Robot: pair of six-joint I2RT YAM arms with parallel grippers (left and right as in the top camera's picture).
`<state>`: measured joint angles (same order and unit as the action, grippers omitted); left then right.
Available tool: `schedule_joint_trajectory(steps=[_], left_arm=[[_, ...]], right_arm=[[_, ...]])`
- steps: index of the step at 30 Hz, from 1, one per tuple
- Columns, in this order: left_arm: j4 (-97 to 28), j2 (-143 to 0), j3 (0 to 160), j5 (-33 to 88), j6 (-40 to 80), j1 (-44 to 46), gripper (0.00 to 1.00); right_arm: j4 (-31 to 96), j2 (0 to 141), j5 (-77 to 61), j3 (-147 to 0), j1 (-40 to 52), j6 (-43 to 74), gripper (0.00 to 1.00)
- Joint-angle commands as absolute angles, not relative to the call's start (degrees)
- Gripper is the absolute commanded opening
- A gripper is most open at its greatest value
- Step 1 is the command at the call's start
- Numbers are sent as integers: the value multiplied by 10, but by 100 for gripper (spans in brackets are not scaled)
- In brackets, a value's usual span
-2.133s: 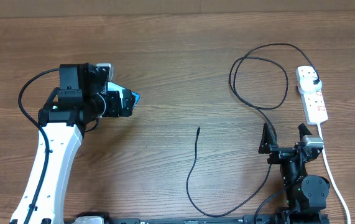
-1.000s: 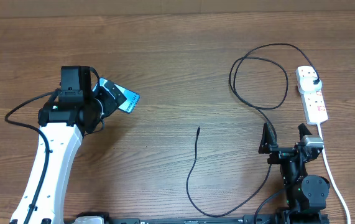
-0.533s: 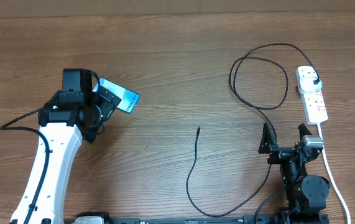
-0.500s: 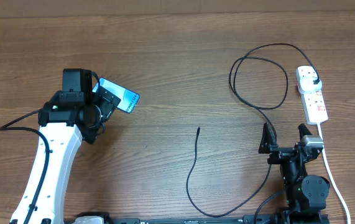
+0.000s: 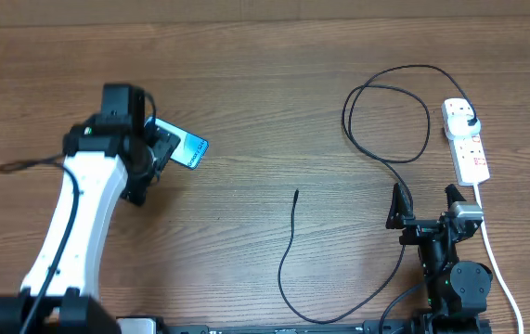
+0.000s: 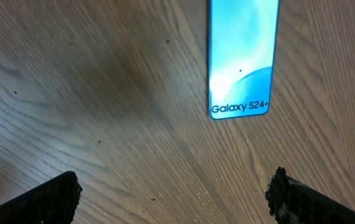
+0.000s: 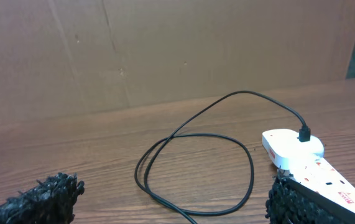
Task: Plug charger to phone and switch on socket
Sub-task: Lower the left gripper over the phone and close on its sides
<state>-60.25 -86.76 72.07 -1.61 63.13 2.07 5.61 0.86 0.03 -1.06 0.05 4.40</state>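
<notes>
The phone (image 5: 187, 147) lies flat on the table with its screen glowing light blue; in the left wrist view (image 6: 242, 56) the text "Galaxy S24+" is at its near end. My left gripper (image 5: 156, 150) hovers at the phone's left end, open and empty (image 6: 174, 204). The charger's black cable (image 5: 387, 160) loops from its plug (image 5: 470, 122) in the white socket strip (image 5: 467, 147) down to a free tip (image 5: 296, 194). My right gripper (image 5: 423, 206) is open and empty, facing the cable loop (image 7: 193, 165) and the socket (image 7: 301, 155).
The socket's thick white cord (image 5: 497, 269) runs down the right side past the right arm. The charger cable sweeps along the front edge (image 5: 320, 320). A brown cardboard wall (image 7: 165, 50) stands behind the table.
My left gripper, which covered the phone two seconds ago, has drawn back to the left, leaving the phone flat on the table. The left arm has turned its gripper. The right arm has not moved.
</notes>
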Motion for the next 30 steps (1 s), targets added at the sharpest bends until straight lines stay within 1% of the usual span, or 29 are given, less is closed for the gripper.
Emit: schedule_joint_trajectory(steps=[1, 5, 6, 11, 15, 30], left_arm=[[-628, -919, 792, -36, 664, 39, 100], [-649, -962, 835, -35, 694, 45, 100], [-661, -991, 855, -32, 724, 45, 100], [-656, -1029, 861, -18, 759, 45, 100], [-640, -1057, 865, -6, 759, 45, 100], [-652, -1124, 944, -6, 759, 46, 100]], right_arm=[[53, 7, 4, -7, 3, 40, 100], [53, 7, 4, -7, 3, 40, 100], [53, 7, 4, -7, 3, 40, 100], [53, 7, 4, -7, 3, 40, 100], [53, 7, 4, -7, 3, 40, 100], [53, 7, 4, -7, 3, 40, 100]])
